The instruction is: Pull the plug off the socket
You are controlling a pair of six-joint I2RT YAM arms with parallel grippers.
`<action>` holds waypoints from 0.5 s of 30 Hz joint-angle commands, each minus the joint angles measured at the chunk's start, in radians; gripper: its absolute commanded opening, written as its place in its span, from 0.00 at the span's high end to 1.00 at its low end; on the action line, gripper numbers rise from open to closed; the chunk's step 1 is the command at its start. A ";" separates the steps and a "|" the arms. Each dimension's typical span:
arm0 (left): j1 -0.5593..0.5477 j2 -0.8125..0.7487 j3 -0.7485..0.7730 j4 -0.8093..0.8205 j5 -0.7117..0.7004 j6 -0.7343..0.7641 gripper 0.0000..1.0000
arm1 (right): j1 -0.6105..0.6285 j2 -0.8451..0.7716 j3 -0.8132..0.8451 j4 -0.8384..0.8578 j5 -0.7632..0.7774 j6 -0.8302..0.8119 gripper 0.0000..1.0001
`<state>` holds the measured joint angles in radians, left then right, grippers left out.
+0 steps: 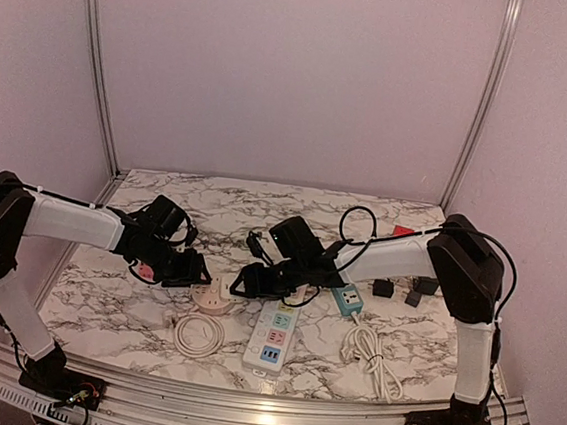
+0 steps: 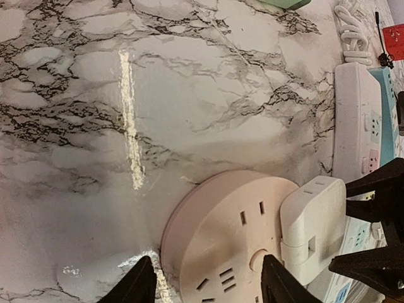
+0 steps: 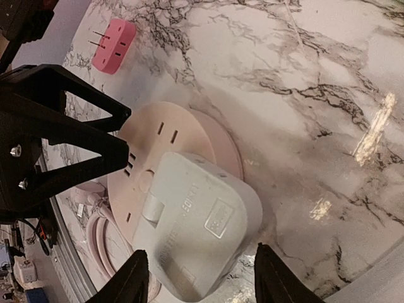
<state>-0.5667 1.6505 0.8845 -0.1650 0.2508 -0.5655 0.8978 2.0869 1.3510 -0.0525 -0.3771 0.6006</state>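
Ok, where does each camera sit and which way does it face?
Top external: above and behind the bases, looking down on the table; left arm and right arm show.
Left wrist: on the left tool, looking down at the round socket; its fingers show.
Right wrist: on the right tool, looking down at the white plug; its fingers show.
Both wrist views share the white plug on the round socket.

The left gripper (image 2: 211,282) hangs low, jaws apart over the round pink socket (image 2: 214,240) on the marble bench (image 2: 95,158). A white plug (image 2: 312,218) sits at its right edge, the right gripper (image 2: 344,228) spreading black jaws around it. White power strip (image 2: 356,120) beyond.
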 commanded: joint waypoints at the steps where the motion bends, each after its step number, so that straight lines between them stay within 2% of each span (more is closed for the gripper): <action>1: -0.007 0.033 -0.009 0.019 0.000 0.002 0.41 | -0.008 0.021 -0.004 0.043 -0.035 0.027 0.45; 15: -0.021 0.068 0.001 -0.006 -0.053 0.006 0.41 | -0.009 -0.023 0.010 0.083 -0.079 0.050 0.47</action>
<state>-0.5785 1.6920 0.8833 -0.1535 0.2352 -0.5652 0.8925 2.0892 1.3510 -0.0093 -0.4328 0.6395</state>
